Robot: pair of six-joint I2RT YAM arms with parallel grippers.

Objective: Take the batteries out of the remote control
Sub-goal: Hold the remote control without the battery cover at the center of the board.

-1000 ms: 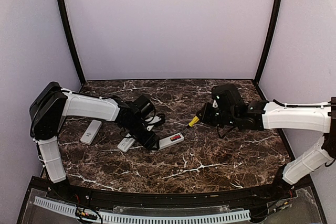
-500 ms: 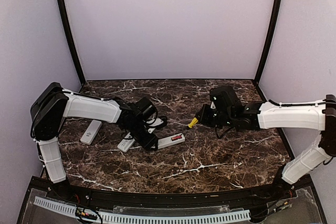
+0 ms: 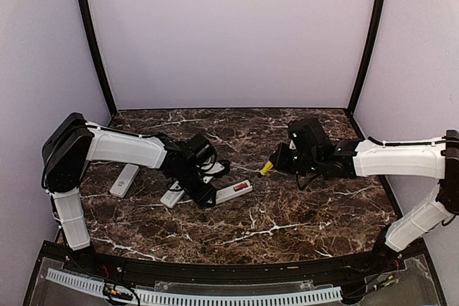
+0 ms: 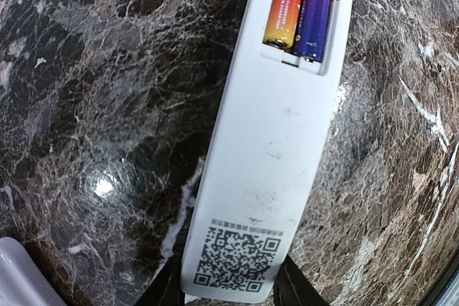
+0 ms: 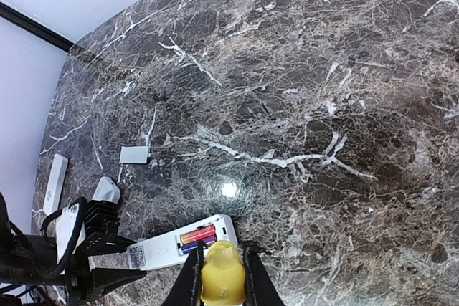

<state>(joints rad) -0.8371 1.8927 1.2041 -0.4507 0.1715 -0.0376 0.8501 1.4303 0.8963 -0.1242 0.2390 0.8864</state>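
From above, a dark marble table (image 3: 287,220) sits inside lilac walls (image 3: 229,34). The remote control (image 3: 233,192) lies left of centre, its long axis running left to right with the battery end toward the right arm. On the left wrist view, the left gripper (image 4: 229,295) pinches the remote's QR-code end; two batteries (image 4: 297,5), orange-red and purple, lie lengthwise in the open bay. On the right wrist view, the right gripper (image 5: 221,286) is clamped round a yellow screwdriver handle (image 5: 219,266) just beside that bay.

Remote ctrl (image 4: 272,170): white body, blk QR code. Batteries (image 4: 285,1): one orange-red w/ yellow end, one purple-blue. Screwdriver (image 5: 221,274): yellow handle. Table (image 4: 93,105): dk brown marble, white veins. Arms (image 3: 122,147): white shells, blk joints.
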